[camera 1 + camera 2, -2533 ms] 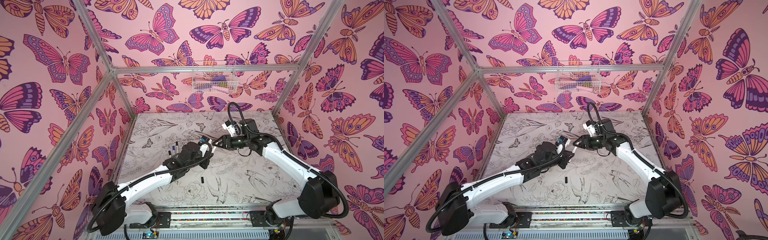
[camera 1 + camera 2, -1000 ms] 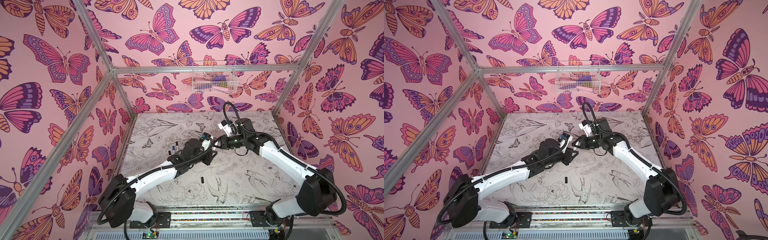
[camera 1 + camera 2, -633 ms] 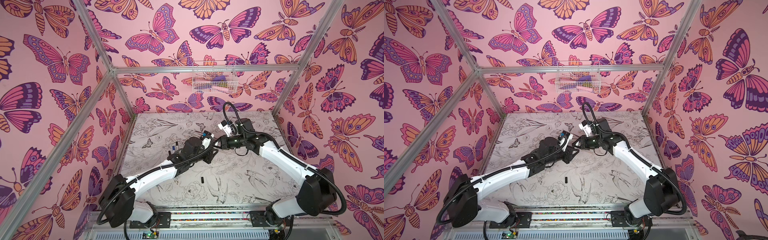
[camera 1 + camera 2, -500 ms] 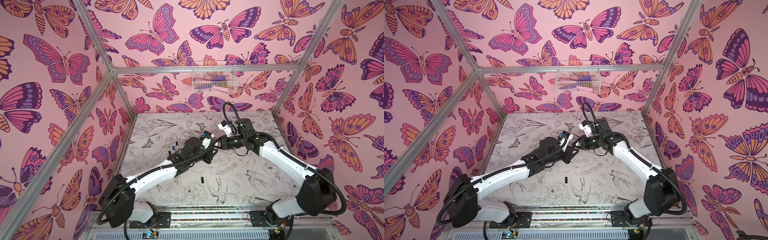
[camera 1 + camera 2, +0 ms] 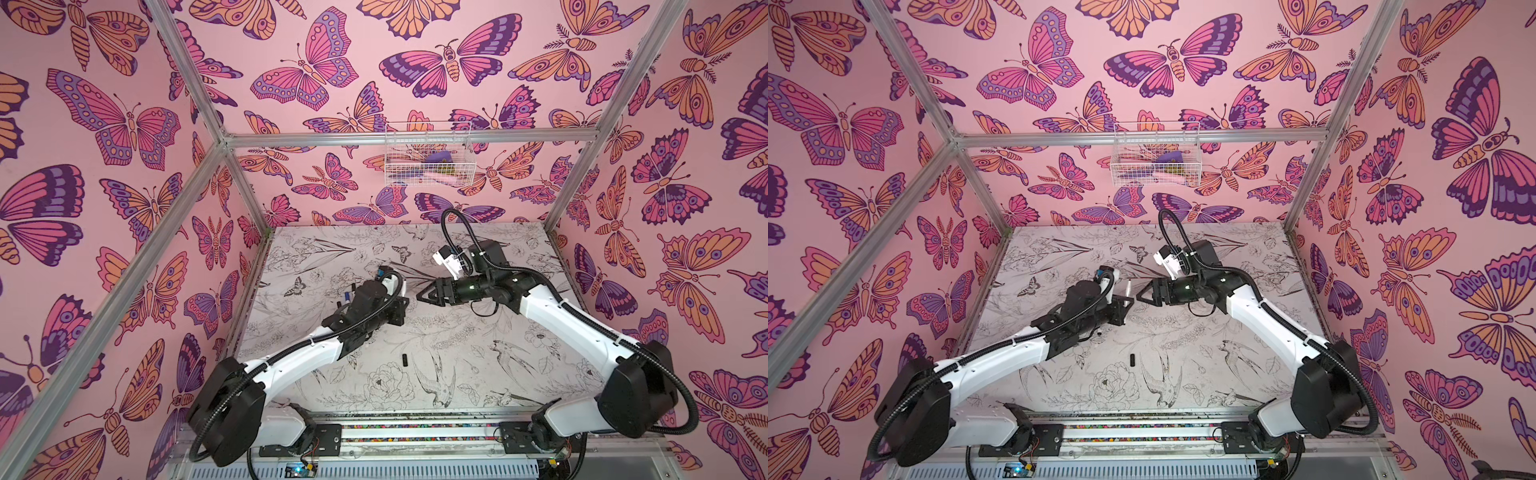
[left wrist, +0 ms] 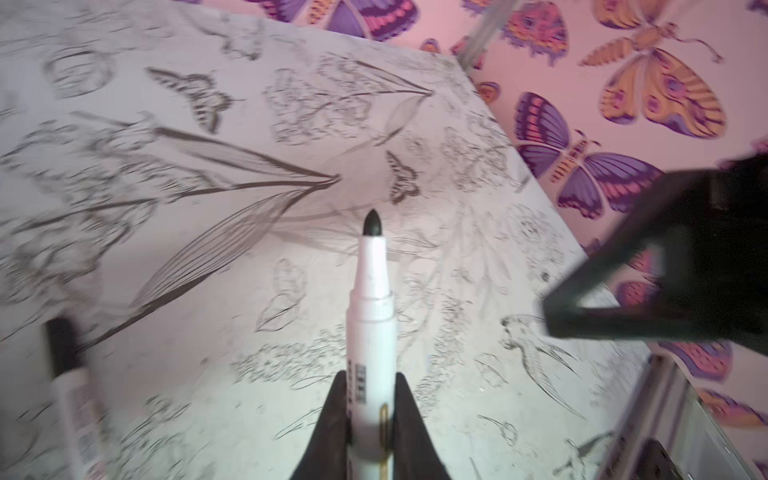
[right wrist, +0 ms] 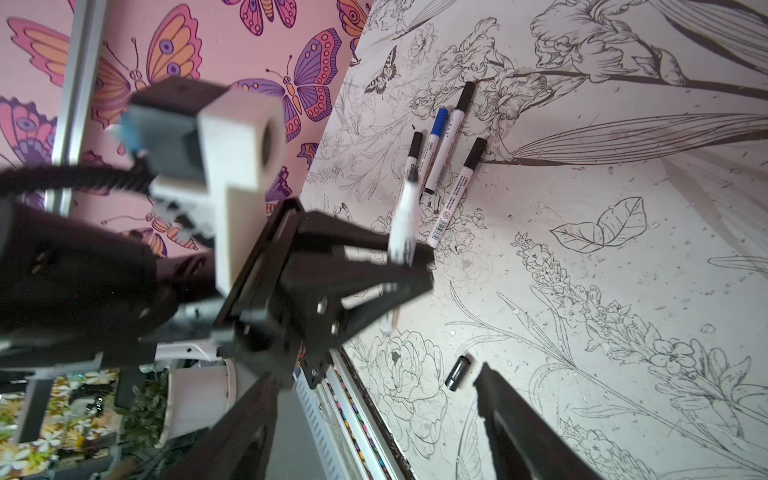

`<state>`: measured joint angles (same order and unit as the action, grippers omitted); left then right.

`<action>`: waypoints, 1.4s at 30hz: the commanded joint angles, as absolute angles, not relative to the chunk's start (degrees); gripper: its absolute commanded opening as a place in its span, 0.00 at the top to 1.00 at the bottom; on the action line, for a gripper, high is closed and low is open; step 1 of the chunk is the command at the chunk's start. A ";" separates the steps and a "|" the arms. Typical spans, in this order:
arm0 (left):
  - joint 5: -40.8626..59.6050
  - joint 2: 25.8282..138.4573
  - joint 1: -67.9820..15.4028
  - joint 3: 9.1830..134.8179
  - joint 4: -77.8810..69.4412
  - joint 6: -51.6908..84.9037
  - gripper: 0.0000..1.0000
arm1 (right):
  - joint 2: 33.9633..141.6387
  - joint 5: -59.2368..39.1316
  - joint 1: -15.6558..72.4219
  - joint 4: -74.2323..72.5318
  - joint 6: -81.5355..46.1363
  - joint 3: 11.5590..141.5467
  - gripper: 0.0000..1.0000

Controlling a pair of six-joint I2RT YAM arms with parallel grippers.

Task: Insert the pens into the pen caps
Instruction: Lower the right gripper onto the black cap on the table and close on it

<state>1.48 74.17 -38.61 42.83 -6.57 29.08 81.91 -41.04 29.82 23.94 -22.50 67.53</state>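
My left gripper (image 6: pixel 369 386) is shut on a white pen (image 6: pixel 370 328) whose bare black tip points away from it. In both top views this gripper (image 5: pixel 399 305) (image 5: pixel 1125 305) hovers over the table's middle, the pen (image 5: pixel 1128 286) sticking up from it. My right gripper (image 7: pixel 376 374) (image 5: pixel 422 296) (image 5: pixel 1140 298) faces it a short way off, open and empty. One loose black pen cap (image 5: pixel 404 360) (image 5: pixel 1133 360) (image 7: pixel 457 372) lies on the table nearer the front. Several capped pens (image 7: pixel 446 145), one with a blue cap (image 7: pixel 438 120), lie together behind the left arm.
The table (image 5: pixel 478 353) carries a black-and-white flower print. A wire basket (image 5: pixel 428 158) hangs on the back wall. Metal frame posts (image 5: pixel 577 166) and pink butterfly walls close in the sides. A rail (image 5: pixel 415 432) runs along the front edge.
My left gripper closed fully on the pen. The right gripper, shut at the pen a second ago, has opened its jaws and now stands just clear of it.
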 commanded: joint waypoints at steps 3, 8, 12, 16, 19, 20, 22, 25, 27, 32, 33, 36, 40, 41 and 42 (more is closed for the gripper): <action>-12.78 66.01 -37.17 38.53 -0.29 35.98 1.00 | 81.30 -32.94 34.53 35.41 -9.09 65.36 0.25; -23.07 60.20 -36.39 37.20 6.77 38.70 1.00 | 93.23 -22.42 45.73 44.22 -1.93 67.99 0.32; -25.40 57.15 -36.35 37.00 8.12 37.93 1.00 | 102.29 -20.55 48.16 45.97 -0.92 71.98 0.37; -27.69 54.93 -36.27 36.88 9.96 37.96 1.00 | 108.20 -21.74 49.52 46.39 -1.41 75.40 0.42; -28.73 53.31 -36.13 36.91 11.23 37.71 1.00 | 111.14 -23.08 49.68 46.96 -1.47 77.30 0.44; -28.84 52.66 -36.13 36.83 11.40 37.60 1.00 | 112.15 -23.46 49.82 47.30 -1.49 77.99 0.44; -29.07 51.67 -36.05 36.65 11.85 37.27 1.00 | 114.07 -23.47 50.33 47.89 -1.41 79.46 0.45; -29.31 50.42 -36.10 36.57 13.27 37.09 1.00 | 117.28 -22.66 51.59 49.29 -1.27 82.40 0.45; -29.44 49.39 -36.05 36.31 13.98 37.06 1.00 | 119.75 -20.58 52.84 50.88 -0.80 85.12 0.46; -29.53 47.52 -35.86 35.60 14.93 36.74 1.00 | 124.11 -12.44 54.86 53.41 -2.33 89.61 0.52; -29.45 47.09 -35.78 35.51 15.02 36.51 1.00 | 124.38 -10.33 55.16 53.52 -2.80 89.94 0.56; -28.84 46.39 -35.83 35.33 15.10 35.96 1.00 | 124.80 -6.81 55.46 53.85 -3.47 90.35 0.63; -28.89 46.23 -35.86 35.42 15.16 35.10 1.00 | 125.31 -4.58 56.39 54.22 -3.53 90.28 0.68; -28.92 46.15 -35.83 35.37 15.17 35.12 1.00 | 125.42 -3.54 56.64 54.31 -3.43 90.34 0.70; -28.92 46.29 -35.85 35.42 15.20 35.11 1.00 | 125.51 -2.64 56.78 54.47 -3.35 90.47 0.71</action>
